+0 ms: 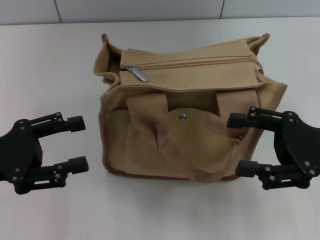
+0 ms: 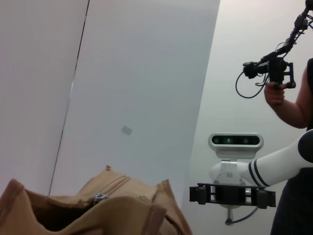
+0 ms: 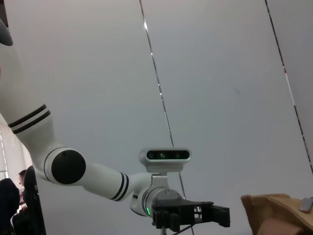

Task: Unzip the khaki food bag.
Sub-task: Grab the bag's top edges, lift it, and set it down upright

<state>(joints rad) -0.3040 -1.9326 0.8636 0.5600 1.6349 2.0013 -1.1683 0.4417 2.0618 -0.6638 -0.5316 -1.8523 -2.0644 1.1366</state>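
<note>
One khaki food bag (image 1: 185, 107) upright on the table (image 1: 50, 65), sitting between the two grippers; zipper (image 1: 200, 62) along the top looks closed, one silver pull (image 1: 136, 72) at the end nearer the left gripper; one snap (image 1: 182, 116) on the front pocket; two handles, one (image 1: 145, 107) draped down the front. Left gripper (image 1: 80, 143) released, fingers spread, just beside the bag, not touching; right gripper (image 1: 242, 145) also spread wide, fingertips overlapping the bag's near corner, contact unclear; nothing held by either.
</note>
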